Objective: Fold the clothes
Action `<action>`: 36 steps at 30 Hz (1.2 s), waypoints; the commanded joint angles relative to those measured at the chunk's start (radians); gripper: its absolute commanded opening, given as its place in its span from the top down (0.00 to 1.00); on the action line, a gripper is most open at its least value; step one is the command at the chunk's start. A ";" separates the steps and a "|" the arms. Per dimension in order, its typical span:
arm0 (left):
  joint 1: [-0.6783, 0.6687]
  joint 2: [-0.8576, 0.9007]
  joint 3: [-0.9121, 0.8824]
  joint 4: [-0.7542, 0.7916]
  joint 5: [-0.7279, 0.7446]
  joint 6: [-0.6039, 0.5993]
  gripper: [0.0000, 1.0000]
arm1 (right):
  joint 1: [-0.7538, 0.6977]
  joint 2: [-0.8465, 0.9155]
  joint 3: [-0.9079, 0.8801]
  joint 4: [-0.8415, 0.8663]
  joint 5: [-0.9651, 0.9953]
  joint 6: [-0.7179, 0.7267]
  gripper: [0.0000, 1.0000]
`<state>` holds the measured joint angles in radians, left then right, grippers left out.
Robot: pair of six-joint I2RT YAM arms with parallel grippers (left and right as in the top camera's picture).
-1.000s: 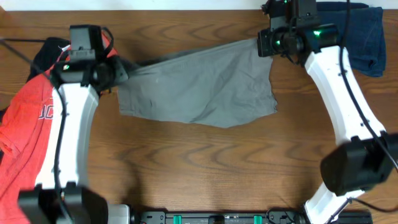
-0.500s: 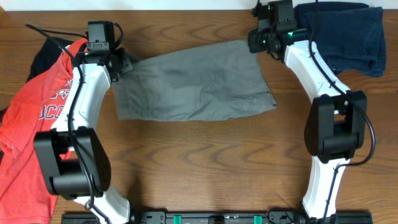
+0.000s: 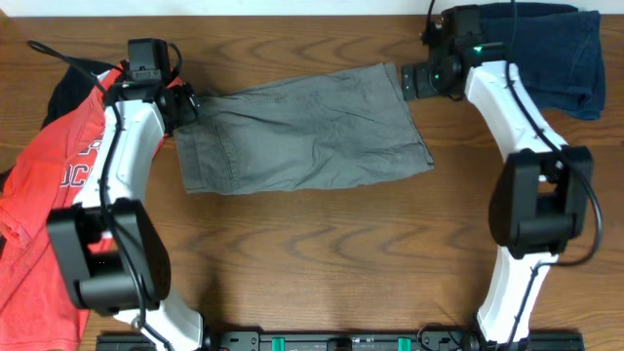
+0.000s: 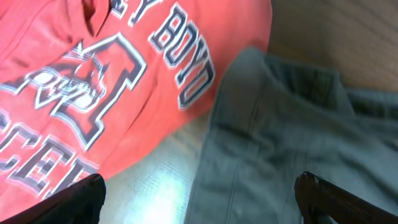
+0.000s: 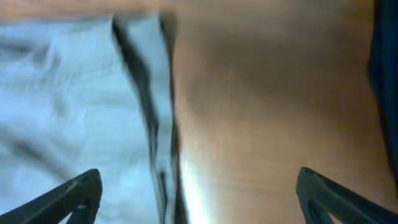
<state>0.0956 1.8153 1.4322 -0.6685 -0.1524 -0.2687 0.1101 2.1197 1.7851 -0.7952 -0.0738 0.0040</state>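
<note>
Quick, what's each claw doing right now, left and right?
Left claw: open, holding nothing, above the grey shorts beside the red T-shirt.
Right claw: open, holding nothing, above the shorts' other end.

Far-centre of the table: shorts spread flat, long axis left to right. At their far-left corner sits the left gripper, and at their far-right corner the right gripper, over the cloth edge. Along the table's left side lies the T-shirt, running off the left edge, its far end on top of another garment. Left wrist view: T-shirt close against the shorts' left edge, with a strip of table between them nearer in. In the far-right corner, behind the right arm, a further garment lies apart from the shorts.
</note>
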 commanded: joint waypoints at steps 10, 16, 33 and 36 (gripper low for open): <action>-0.001 -0.036 0.004 -0.198 0.146 0.163 0.02 | -0.011 -0.008 -0.003 -0.190 -0.129 -0.089 0.03; -0.001 -0.031 0.004 -0.216 0.146 0.190 0.02 | -0.009 0.059 -0.003 -0.161 -0.157 -0.089 0.08; -0.001 -0.031 0.004 -0.210 0.145 0.190 0.02 | 0.007 0.235 -0.003 -0.042 -0.198 -0.023 0.40; -0.001 -0.031 0.004 -0.210 0.145 0.190 0.02 | 0.007 0.237 -0.003 -0.043 -0.196 0.000 0.52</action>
<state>0.0956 1.7729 1.4349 -0.8764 -0.0063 -0.0956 0.1116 2.3096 1.7905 -0.8330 -0.2737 -0.0296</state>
